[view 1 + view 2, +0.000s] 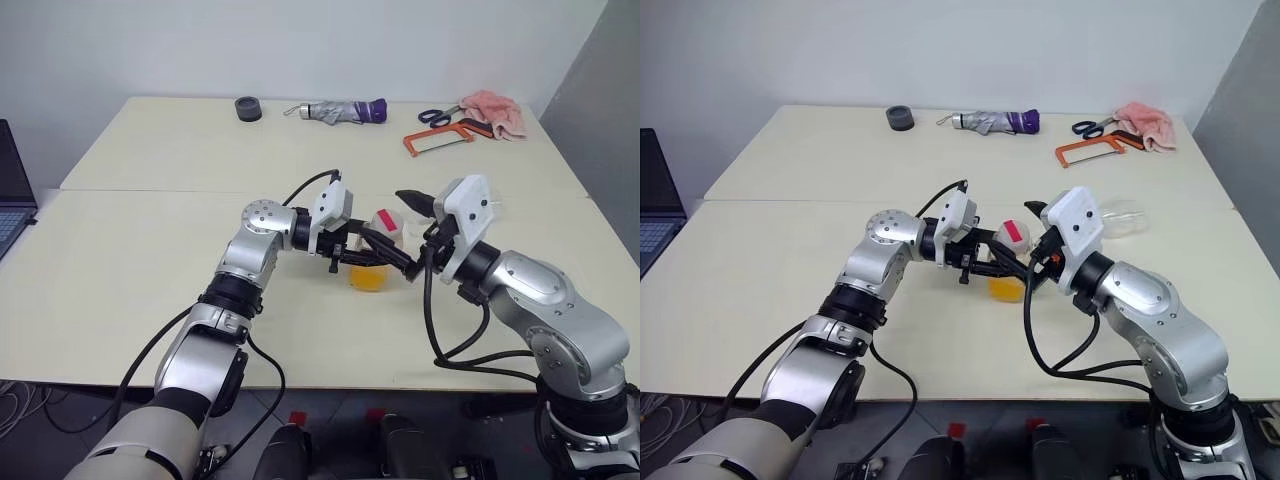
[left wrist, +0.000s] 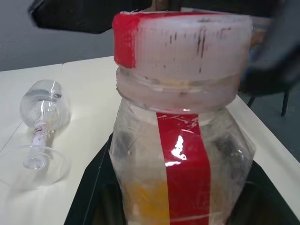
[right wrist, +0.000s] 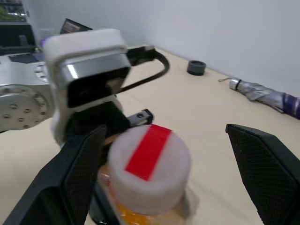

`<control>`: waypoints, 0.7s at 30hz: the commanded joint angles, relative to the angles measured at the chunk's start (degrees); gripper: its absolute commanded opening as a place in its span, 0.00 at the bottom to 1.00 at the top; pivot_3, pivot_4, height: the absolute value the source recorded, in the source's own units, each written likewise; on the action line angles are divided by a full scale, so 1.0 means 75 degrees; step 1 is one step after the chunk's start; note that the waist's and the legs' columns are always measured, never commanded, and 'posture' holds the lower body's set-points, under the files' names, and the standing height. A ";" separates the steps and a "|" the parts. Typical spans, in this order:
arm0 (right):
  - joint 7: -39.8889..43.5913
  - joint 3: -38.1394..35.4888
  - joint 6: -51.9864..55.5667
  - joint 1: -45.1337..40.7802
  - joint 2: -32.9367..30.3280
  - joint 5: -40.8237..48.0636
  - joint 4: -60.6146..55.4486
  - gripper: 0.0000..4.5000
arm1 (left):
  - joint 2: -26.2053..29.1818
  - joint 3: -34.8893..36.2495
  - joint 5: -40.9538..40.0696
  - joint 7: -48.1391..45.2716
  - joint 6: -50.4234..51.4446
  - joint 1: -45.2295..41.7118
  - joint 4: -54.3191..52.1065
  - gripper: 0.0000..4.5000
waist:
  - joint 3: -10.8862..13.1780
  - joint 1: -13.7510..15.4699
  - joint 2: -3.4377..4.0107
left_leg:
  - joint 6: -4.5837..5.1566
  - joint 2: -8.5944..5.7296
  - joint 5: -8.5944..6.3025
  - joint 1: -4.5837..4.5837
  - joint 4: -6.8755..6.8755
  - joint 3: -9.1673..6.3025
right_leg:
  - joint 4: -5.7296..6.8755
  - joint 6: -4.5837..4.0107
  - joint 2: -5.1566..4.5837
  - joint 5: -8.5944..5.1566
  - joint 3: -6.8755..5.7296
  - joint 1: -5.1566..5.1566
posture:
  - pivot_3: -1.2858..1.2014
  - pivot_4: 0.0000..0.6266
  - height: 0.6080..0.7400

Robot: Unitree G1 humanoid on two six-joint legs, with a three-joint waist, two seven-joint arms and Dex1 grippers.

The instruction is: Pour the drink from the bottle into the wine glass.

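Though seemingly toppled, wine glass (image 2: 40,126) beside bottle (image 2: 180,154).

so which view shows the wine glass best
The left wrist view: the wine glass lies on its side on the table, with bowl, stem and foot all clear. In the right eye view only a clear bowl shows behind the right gripper; the left eye view shows even less of it.

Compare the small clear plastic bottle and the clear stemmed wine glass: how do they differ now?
The small clear plastic bottle stands upright, capped, in the left gripper; the clear stemmed wine glass lies on its side on the table, untouched. The bottle holds orange drink; the glass is empty. Both are transparent.
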 commanded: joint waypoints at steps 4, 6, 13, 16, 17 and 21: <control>-0.0015 -0.0609 -0.0009 0.0258 0.0021 0.0297 -0.0360 0.97 | -0.0004 0.0187 -0.0148 0.0003 -0.0117 -0.0200 -0.0114 0.40 | 0.0000 0.0001 0.0000 | 0.0000 0.0000 0.0000 -0.0001 0.0000 -0.0001 | 0.0000 0.0000 -0.0001 0.0000 0.0000 0.0000 | 0.52 0.24 1.00; 0.0020 -0.0699 0.0070 0.0358 -0.0029 0.0428 -0.0437 0.97 | 0.0010 0.0192 -0.0149 0.0002 -0.0113 -0.0197 -0.0105 0.40 | 0.0000 0.0001 0.0000 | 0.0000 0.0000 0.0000 0.0000 0.0000 0.0001 | 0.0001 0.0000 -0.0001 0.0000 0.0001 0.0000 | 0.52 0.24 1.00; 0.0083 -0.0814 0.0319 0.0423 -0.0134 0.0861 -0.0629 0.97 | 0.0035 0.0204 -0.0145 0.0004 -0.0122 -0.0209 -0.0067 0.40 | 0.0000 -0.0001 0.0000 | 0.0001 -0.0001 0.0000 0.0000 0.0000 0.0000 | 0.0001 0.0000 0.0001 0.0000 0.0000 0.0000 | 0.52 0.24 1.00; 0.0089 -0.0834 0.0370 0.0424 -0.0174 0.0956 -0.0661 0.97 | 0.0041 0.0208 -0.0144 0.0005 -0.0123 -0.0214 -0.0059 0.40 | 0.0000 -0.0001 0.0000 | 0.0001 -0.0001 0.0000 0.0000 0.0000 0.0001 | 0.0001 0.0000 0.0001 0.0000 0.0001 0.0000 | 0.52 0.24 1.00; 0.0087 -0.0843 0.0380 0.0421 -0.0182 0.0988 -0.0661 0.97 | 0.0043 0.0209 -0.0143 0.0007 -0.0125 -0.0216 -0.0056 0.40 | 0.0000 -0.0001 0.0000 | 0.0001 -0.0001 0.0000 0.0000 0.0000 0.0001 | 0.0001 0.0000 0.0001 0.0000 0.0001 0.0000 | 0.52 0.24 1.00; 0.0074 -0.0870 0.0391 0.0429 -0.0222 0.1078 -0.0642 0.97 | 0.0050 0.0218 -0.0140 0.0013 -0.0134 -0.0228 -0.0027 0.40 | 0.0000 -0.0001 0.0000 | 0.0001 -0.0001 0.0000 0.0000 0.0000 0.0002 | 0.0001 0.0000 0.0001 0.0000 0.0001 0.0000 | 0.52 0.24 1.00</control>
